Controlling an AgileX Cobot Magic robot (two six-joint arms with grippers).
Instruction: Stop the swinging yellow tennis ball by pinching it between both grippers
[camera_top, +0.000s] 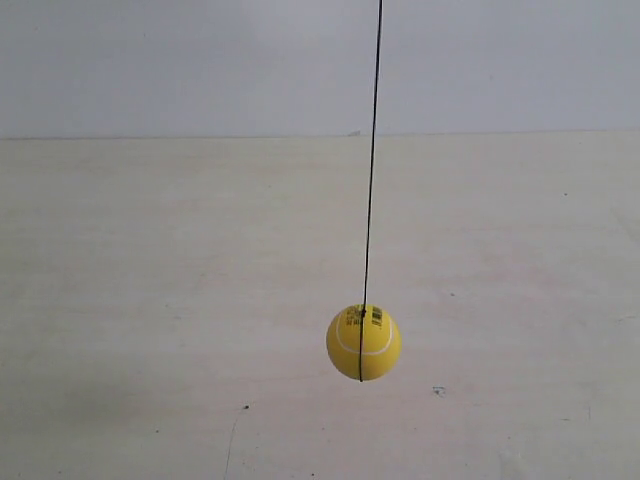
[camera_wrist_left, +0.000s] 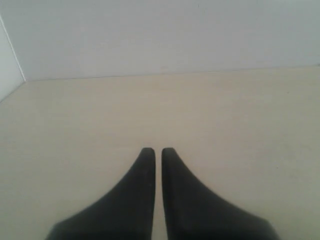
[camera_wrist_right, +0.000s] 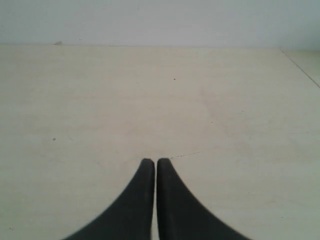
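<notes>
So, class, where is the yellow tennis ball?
In the exterior view, the yellow tennis ball hangs from a thin dark string, low and right of centre.

Open tabletop (camera_top: 150, 300) either side of ball (camera_top: 363, 342); string (camera_top: 372, 150) above.

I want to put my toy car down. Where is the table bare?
Almost everywhere. The table is bare either side of the yellow tennis ball and back to the wall. Only the ball and its string hang in the way. It is bare ahead of the left hand and right hand too.
</notes>
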